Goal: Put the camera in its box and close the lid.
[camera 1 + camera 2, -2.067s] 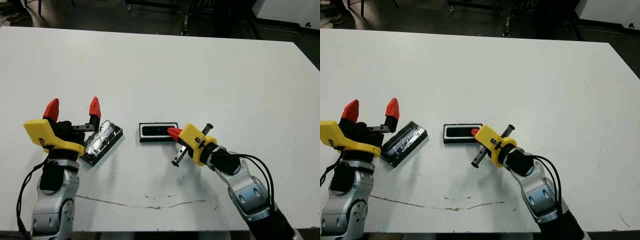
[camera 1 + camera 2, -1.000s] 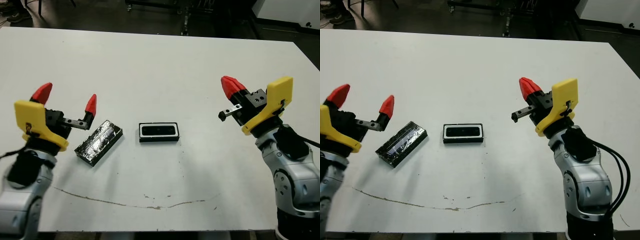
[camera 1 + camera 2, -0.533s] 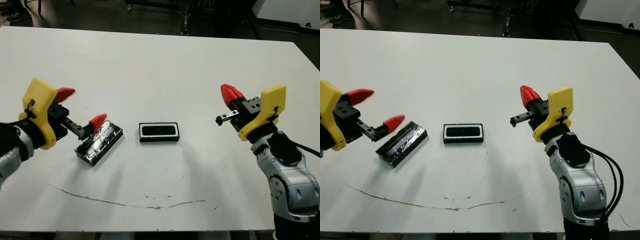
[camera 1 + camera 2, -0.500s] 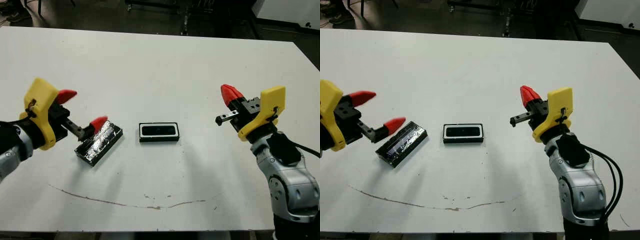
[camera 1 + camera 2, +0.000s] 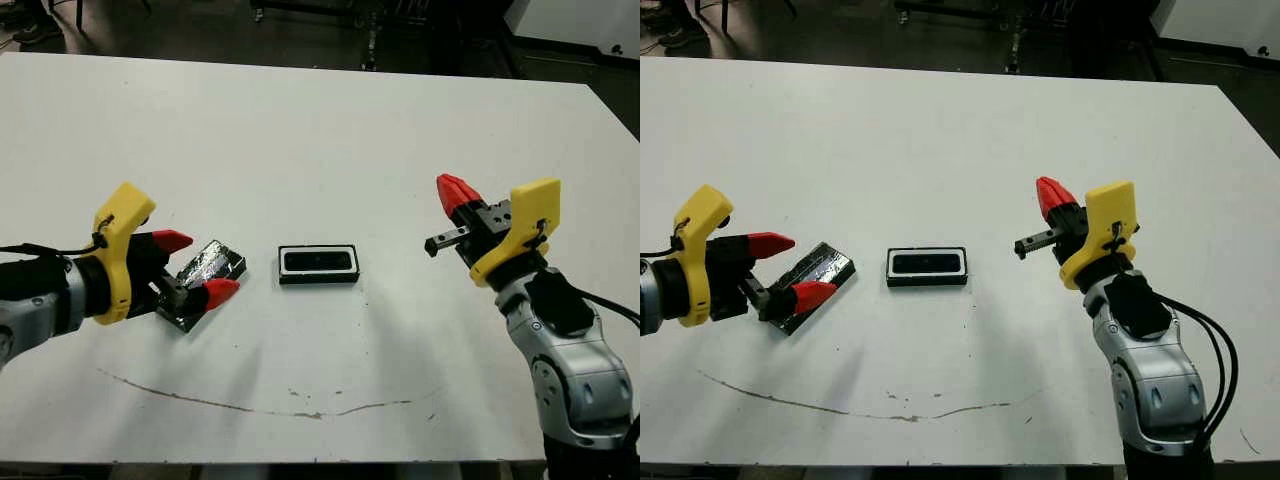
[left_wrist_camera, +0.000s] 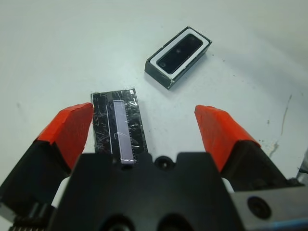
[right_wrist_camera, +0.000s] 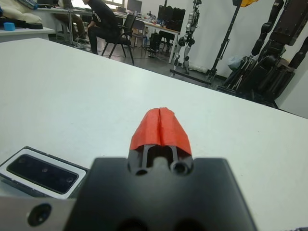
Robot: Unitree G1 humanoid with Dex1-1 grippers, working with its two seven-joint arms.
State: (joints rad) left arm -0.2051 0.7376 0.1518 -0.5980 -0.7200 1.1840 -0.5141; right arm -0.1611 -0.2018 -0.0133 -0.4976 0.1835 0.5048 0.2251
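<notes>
The left gripper (image 5: pixel 190 266) hovered with jaws spread wide around the lid's (image 5: pixel 206 279) near-left end. Right of it on the bench (image 5: pixel 330 130) sat the box (image 5: pixel 318 264), the camera (image 5: pixel 316 262) inside. Far right, the right gripper (image 5: pixel 452 192) was raised, jaws clenched empty.

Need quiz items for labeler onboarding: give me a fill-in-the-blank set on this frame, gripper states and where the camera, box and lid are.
1. The camera lies inside the ____.
2. The left gripper is ____, its fingers on either side of the lid.
3. The right gripper is ____ and holds nothing.
4. The lid lies on the ____, apart from the box.

Missing words: box; open; shut; table
</notes>
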